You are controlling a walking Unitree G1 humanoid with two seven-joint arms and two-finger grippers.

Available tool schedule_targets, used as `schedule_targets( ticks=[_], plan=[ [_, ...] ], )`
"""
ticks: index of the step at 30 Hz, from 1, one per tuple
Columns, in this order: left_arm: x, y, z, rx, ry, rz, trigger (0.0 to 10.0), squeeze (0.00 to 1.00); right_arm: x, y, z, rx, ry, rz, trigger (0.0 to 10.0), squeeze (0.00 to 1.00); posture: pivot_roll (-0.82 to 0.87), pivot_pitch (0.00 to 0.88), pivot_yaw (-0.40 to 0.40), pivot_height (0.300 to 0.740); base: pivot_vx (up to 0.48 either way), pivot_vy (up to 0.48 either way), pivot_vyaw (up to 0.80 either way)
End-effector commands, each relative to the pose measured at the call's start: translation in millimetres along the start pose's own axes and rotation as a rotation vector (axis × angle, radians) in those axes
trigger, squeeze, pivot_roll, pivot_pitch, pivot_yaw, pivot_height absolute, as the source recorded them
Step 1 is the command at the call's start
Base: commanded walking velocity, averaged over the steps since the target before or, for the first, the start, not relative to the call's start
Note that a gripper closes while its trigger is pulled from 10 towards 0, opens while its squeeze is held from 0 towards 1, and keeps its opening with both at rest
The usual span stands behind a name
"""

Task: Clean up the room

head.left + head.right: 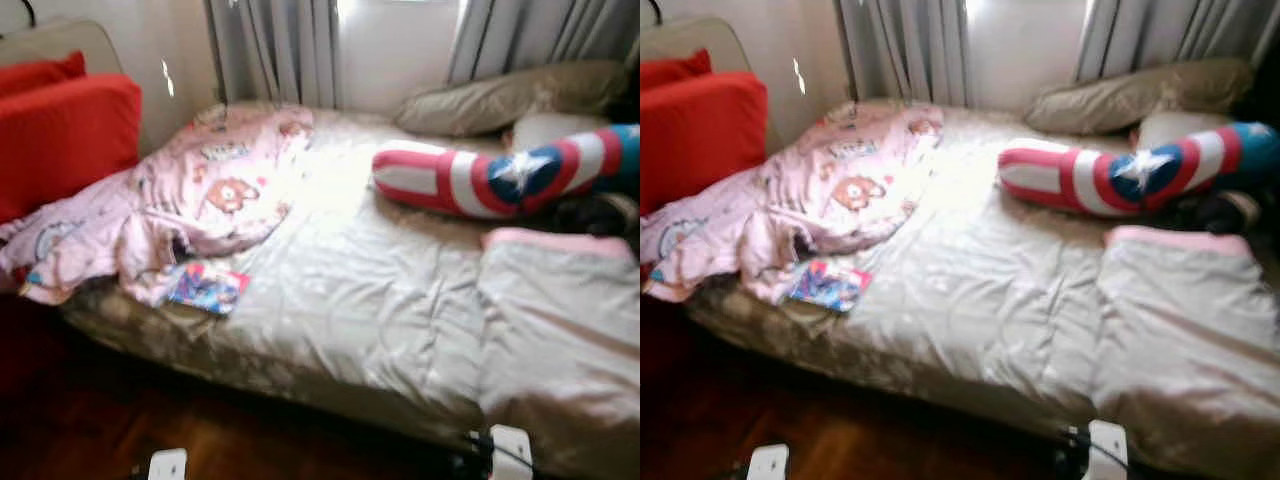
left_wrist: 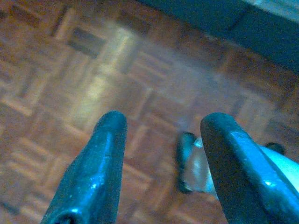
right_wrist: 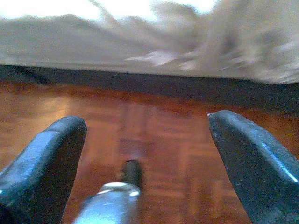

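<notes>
A bed (image 1: 360,290) with a grey-beige cover stands before me. A crumpled pink blanket with cartoon prints (image 1: 190,195) lies over its left part. A small colourful book (image 1: 207,287) rests at the bed's near left edge, beside the blanket. A red, white and blue star-patterned bolster (image 1: 500,178) lies across the right of the bed. My left gripper (image 2: 161,135) hangs open above the parquet floor. My right gripper (image 3: 147,128) hangs open low over the floor, facing the bed's side.
A red cushion (image 1: 60,135) leans at the far left. A beige pillow (image 1: 510,98) lies by the curtains (image 1: 275,50) at the back. A folded pale quilt with pink trim (image 1: 560,310) covers the bed's right end. Dark wooden parquet (image 1: 200,430) runs along the bed's front.
</notes>
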State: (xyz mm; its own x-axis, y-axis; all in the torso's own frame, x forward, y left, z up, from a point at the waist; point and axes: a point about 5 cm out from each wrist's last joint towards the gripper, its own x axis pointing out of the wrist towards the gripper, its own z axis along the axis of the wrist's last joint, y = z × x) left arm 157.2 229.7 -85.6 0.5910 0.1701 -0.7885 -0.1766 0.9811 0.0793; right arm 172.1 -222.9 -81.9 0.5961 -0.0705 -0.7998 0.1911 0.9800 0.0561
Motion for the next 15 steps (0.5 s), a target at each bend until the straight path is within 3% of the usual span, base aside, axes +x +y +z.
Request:
schedule_targets(
  ticks=[1, 4, 7, 15],
  plan=[
    [-2.3, 8.3, -7.3, 0.012, 0.028, 0.019, 10.0, 0.00, 0.8, 7.4, -2.2, 0.011, 0.005, 0.016, 10.0, 0.00, 0.10, 0.000, 0.002, 0.740, 0.000, -0.480, 0.00],
    [-2.1, 7.7, -6.9, 0.011, 0.027, 0.018, 10.0, 0.00, 0.8, 6.9, -2.2, 0.005, 0.008, 0.014, 10.0, 0.00, 0.10, 0.000, 0.001, 0.740, 0.000, -0.480, 0.00],
    [-2.0, 7.7, -6.2, 0.007, 0.024, 0.020, 10.0, 0.00, 0.8, 6.5, -2.6, -0.006, 0.017, 0.014, 10.0, 0.00, 0.10, 0.000, -0.001, 0.740, 0.000, -0.415, -0.74],
    [-2.1, 6.6, -7.5, 0.005, 0.030, 0.007, 10.0, 0.00, 0.4, 6.4, -4.9, -0.009, 0.025, 0.014, 10.0, 0.00, 0.09, 0.000, 0.007, 0.740, 0.000, 0.000, -0.78]
  ],
)
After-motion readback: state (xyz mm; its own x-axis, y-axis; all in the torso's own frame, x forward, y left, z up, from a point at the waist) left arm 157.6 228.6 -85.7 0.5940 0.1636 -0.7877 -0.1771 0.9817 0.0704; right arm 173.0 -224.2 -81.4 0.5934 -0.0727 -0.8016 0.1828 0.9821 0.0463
